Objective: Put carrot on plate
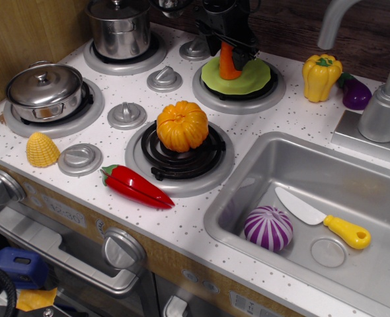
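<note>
The small orange carrot point(229, 64) stands upright with its lower end on the lime-green plate point(251, 78), which lies on the back right burner. My black gripper point(229, 41) comes down from above and is shut on the carrot's upper part. The carrot's top is hidden between the fingers.
An orange pumpkin point(182, 125) sits on the front burner. A red chili pepper point(135, 187) and a yellow corn point(42, 149) lie near the front edge. Two steel pots point(44, 90) stand at left. A yellow pepper point(321, 77) and purple eggplant point(355, 92) are by the faucet. The sink point(353, 198) holds an onion and knife.
</note>
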